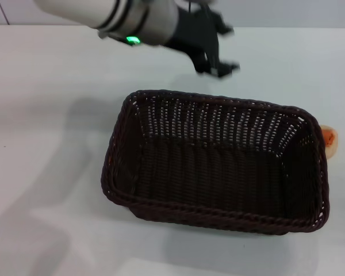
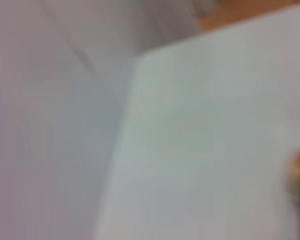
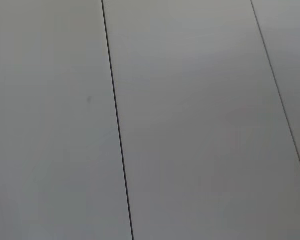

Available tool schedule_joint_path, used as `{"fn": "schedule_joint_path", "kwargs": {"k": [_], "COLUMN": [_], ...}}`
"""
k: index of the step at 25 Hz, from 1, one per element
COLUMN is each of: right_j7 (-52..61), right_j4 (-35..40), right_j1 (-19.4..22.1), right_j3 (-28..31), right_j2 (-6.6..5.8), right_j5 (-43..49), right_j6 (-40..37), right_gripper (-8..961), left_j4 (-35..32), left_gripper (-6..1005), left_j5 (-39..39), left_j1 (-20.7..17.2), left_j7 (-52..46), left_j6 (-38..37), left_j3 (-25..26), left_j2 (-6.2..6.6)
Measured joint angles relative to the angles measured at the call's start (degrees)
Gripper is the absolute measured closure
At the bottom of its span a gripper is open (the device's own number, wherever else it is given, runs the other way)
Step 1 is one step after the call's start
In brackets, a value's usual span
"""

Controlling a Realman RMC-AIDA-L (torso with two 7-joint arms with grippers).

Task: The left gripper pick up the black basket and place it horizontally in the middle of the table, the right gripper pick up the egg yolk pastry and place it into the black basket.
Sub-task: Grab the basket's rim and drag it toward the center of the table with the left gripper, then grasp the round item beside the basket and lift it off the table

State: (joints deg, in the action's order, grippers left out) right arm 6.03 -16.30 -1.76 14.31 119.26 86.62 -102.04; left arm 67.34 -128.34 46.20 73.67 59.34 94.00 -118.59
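Head view shows the left gripper (image 1: 215, 57) hanging in the air over the far part of the table (image 1: 46, 115), at the end of a white and silver arm with a lit green ring; it is apart from everything and holds nothing. Its black fingers point down toward the table, and they are spread, but whether they are moving I cannot tell. To the near right of it, the black basket (image 1: 218, 221) stands flat on the table near the middle, its long side running left to right, and its woven floor is bare. Just beyond the basket's right end, outside it and close against the rim, the egg yolk pastry (image 1: 330, 141) sits on the table, half hidden by the wicker.

The left wrist view gives only the blurred table and a cream and orange blur at its edge, probably the pastry. The right wrist view shows plain grey panels with dark seams; the right gripper appears nowhere.
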Motion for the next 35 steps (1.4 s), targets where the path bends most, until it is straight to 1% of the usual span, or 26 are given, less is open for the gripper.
{"fn": "schedule_joint_path", "kwargs": {"k": [2, 5, 6, 8, 10, 11, 12, 13, 15, 18, 20, 21, 23, 25, 27, 29, 31, 32, 33, 35], "right_j7": [0.0, -0.1, -0.1, -0.2, -0.2, -0.2, -0.2, -0.2, -0.2, -0.2, -0.2, -0.2, -0.2, -0.2, -0.2, -0.2, -0.2, -0.2, -0.2, -0.2], "right_j4": [0.2, 0.7, 1.0, 1.3, 1.7, 1.8, 1.8, 1.8, 1.9, 1.9, 1.9, 1.9, 1.9, 1.9, 1.9, 1.9, 2.0, 2.1, 2.1, 2.2], "right_j1": [-0.3, -0.8, -1.1, -1.6, -2.1, -2.4, -2.7, -2.9, -3.3, -3.6, -3.6, -3.6, -3.6, -3.6, -3.7, -3.9, -4.3, -4.5, -4.9, -5.8], "right_j3": [-0.7, -2.8, -3.5, -4.9, -6.3, -6.7, -7.2, -7.5, -8.0, -8.2, -8.2, -8.2, -8.2, -8.4, -8.6, -9.0, -9.5, -9.7, -10.1, -11.2], "right_j2": [-0.01, -0.07, -0.07, -0.08, -0.06, -0.04, -0.04, -0.03, -0.02, 0.0, 0.0, 0.0, -0.02, -0.05, -0.06, -0.07, -0.07, -0.08, -0.08, -0.09], "right_j5": [0.0, 0.0, 0.0, 0.0, 0.0, 0.0, 0.0, 0.0, 0.0, 0.0, 0.0, 0.0, 0.0, 0.0, 0.0, 0.0, 0.0, 0.0, 0.0, 0.0], "right_j6": [0.2, 0.7, 1.0, 1.7, 2.4, 3.0, 3.8, 4.3, 5.3, 6.1, 6.2, 6.2, 6.3, 6.7, 7.1, 8.0, 9.3, 9.9, 10.5, 11.9], "right_gripper": [176, 179, 180, 181, 183, 184, 185, 185, 187, 190, 191, 192, 194, 196, 197, 199, 201, 202, 202, 204], "left_j4": [1.7, 3.3, 3.7, 4.7, 5.3, 5.5, 5.5, 5.5, 5.5, 5.5, 6.1, 6.3, 5.8, 3.5, -0.4, -4.8, -10.1, -11.4, -15.0, -21.2], "left_gripper": [411, 308, 290, 253, 216, 198, 198, 198, 198, 198, 198, 198, 198, 198, 198, 198, 198, 198, 198, 198], "left_j5": [0.2, 1.0, 2.0, 5.4, 9.2, 10.4, 11.6, 12.0, 13.8, 17.0, 17.2, 16.3, 11.8, 3.7, -5.5, -12.4, -16.0, -16.2, -16.7, -16.9], "left_j1": [-1.7, -4.0, -5.3, -8.5, -11.7, -13.0, -14.2, -14.8, -17.4, -21.0, -23.3, -24.3, -26.1, -27.7, -28.8, -29.3, -29.2, -29.0, -28.2, -26.5], "left_j7": [-1.3, -2.4, -2.5, -2.3, -0.8, -0.1, 0.6, 0.8, 0.9, 0.6, -0.8, -2.3, -7.9, -17.6, -29.0, -39.2, -47.9, -49.5, -52.9, -56.1], "left_j6": [-3.9, -9.2, -12.2, -21.2, -30.3, -33.3, -37.1, -38.5, -46.5, -60.2, -70.5, -75.6, -85.7, -95.4, -102.2, -106.4, -108.8, -109.1, -109.7, -110.2], "left_j3": [0.7, 3.1, 3.3, 3.0, 1.5, 0.9, 0.4, 0.2, -1.5, -6.1, -10.3, -12.4, -16.3, -19.2, -20.1, -19.5, -18.0, -17.6, -16.8, -16.0], "left_j2": [0.12, 0.1, 0.03, 0.03, 0.14, 0.17, 0.19, 0.19, 0.13, 0.23, 0.33, 0.38, 0.43, 0.47, 0.48, 0.47, 0.47, 0.47, 0.47, 0.45]}}
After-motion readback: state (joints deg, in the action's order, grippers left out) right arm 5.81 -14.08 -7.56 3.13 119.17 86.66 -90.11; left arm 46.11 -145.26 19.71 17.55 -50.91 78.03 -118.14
